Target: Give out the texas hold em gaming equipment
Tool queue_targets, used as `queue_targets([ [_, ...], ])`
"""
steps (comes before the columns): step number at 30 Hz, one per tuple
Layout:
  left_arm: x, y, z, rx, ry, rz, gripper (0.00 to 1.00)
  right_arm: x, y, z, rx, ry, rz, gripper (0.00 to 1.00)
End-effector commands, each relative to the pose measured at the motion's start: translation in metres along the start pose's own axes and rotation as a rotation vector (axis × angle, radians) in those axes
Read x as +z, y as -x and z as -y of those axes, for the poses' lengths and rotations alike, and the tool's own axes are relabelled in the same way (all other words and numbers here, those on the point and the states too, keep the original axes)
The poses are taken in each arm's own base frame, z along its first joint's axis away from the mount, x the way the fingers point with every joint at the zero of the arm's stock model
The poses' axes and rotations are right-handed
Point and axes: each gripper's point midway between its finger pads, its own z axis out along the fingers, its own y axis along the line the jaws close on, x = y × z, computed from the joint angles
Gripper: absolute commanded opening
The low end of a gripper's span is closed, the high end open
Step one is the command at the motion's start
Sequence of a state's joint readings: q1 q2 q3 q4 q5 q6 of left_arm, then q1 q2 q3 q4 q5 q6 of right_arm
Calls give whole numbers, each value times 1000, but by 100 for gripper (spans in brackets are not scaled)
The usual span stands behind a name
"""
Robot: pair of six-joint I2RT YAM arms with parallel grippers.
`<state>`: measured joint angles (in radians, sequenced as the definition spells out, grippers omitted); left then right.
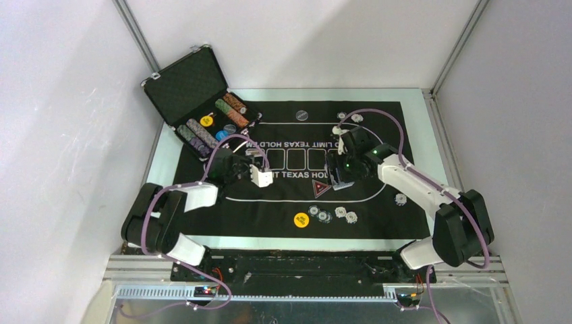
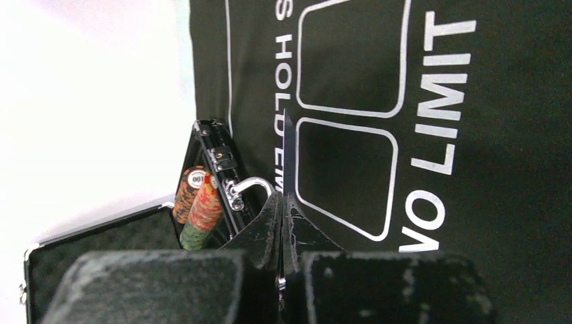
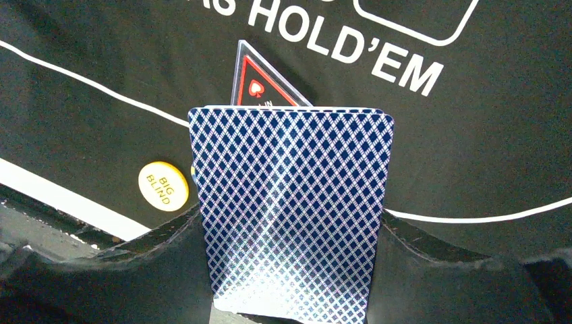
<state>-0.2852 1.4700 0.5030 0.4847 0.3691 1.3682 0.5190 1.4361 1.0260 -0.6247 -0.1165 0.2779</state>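
My right gripper [image 3: 290, 223] is shut on a deck of blue-backed playing cards [image 3: 290, 175], held above the black mat near the red-black triangle marker [image 3: 260, 84]. A yellow "BIG BLIND" disc [image 3: 163, 186] lies to the left of the deck. My left gripper [image 2: 284, 202] is shut on a single card seen edge-on as a thin dark sliver [image 2: 288, 148], over the mat's outlined card boxes. In the top view the left gripper [image 1: 260, 175] and right gripper [image 1: 337, 177] face each other across the mat's middle. Small poker chips [image 1: 324, 214] lie beside the yellow disc [image 1: 301, 219].
The open black metal-edged case [image 1: 195, 101] with rows of chips [image 2: 199, 206] stands at the mat's far left corner. More chips [image 1: 349, 117] and a dark disc [image 1: 301, 115] lie at the far edge, and one chip [image 1: 401, 199] lies under the right arm.
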Motion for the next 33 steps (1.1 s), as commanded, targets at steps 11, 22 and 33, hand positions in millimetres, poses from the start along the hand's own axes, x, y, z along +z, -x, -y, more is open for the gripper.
queue_targets([
  [11,16,-24,12,73,-129,-35,0,-1,29,-1,10,-6,43,0],
  [22,12,-15,35,73,-226,29,0,-2,33,-2,10,-12,40,0],
  [33,8,-26,37,45,-248,-27,31,-3,33,-2,11,-19,43,0],
])
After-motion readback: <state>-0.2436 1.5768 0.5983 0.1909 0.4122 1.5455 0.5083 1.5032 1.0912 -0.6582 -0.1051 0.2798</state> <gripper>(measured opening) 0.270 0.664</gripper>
